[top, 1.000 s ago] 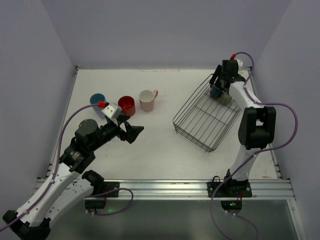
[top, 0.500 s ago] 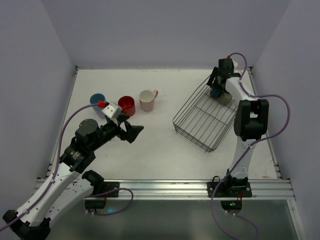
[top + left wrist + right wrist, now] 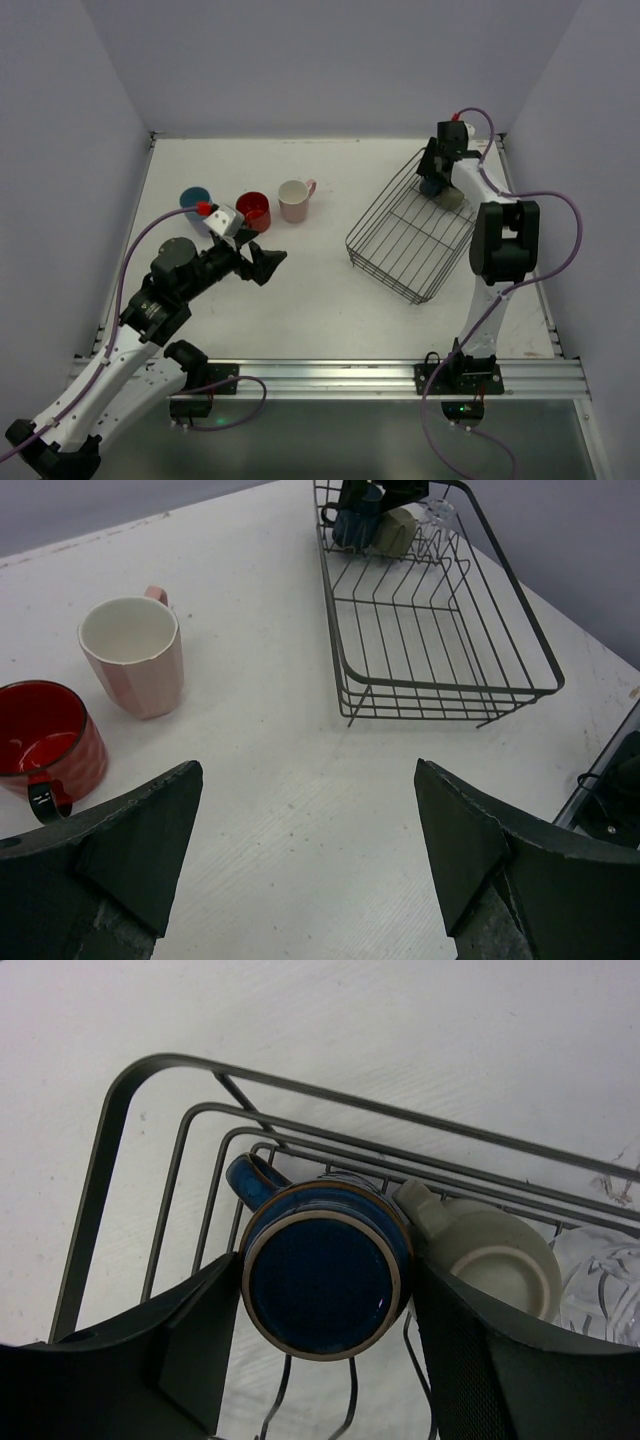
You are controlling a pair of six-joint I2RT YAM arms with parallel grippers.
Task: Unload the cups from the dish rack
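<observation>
Fingers (image 3: 190,1360) of the right gripper (image 3: 327,1265) are clamped on the dark blue mug (image 3: 320,1285), 1 against each side of its wall. It stands base-up in the far corner of the dish rack (image 3: 102,1155), touching the olive-grey cup (image 3: 500,1260) on its right, with a clear glass (image 3: 605,1280) beyond that. 3 cups are already out at the far left of the table: light blue (image 3: 194,200), red (image 3: 253,210) and pale pink (image 3: 295,200).

This looks like the grasp on cup 4 of 6. Next comes a straight lift, keeping the handle off the wires and the neighbour undisturbed.

Near the red cup, the left gripper (image 3: 307,770) hovers with its fingers wide apart, holding nothing.

Against 1 second ago, the right elbow has swung left and the fingers have narrowed. The left arm has not moved.
</observation>
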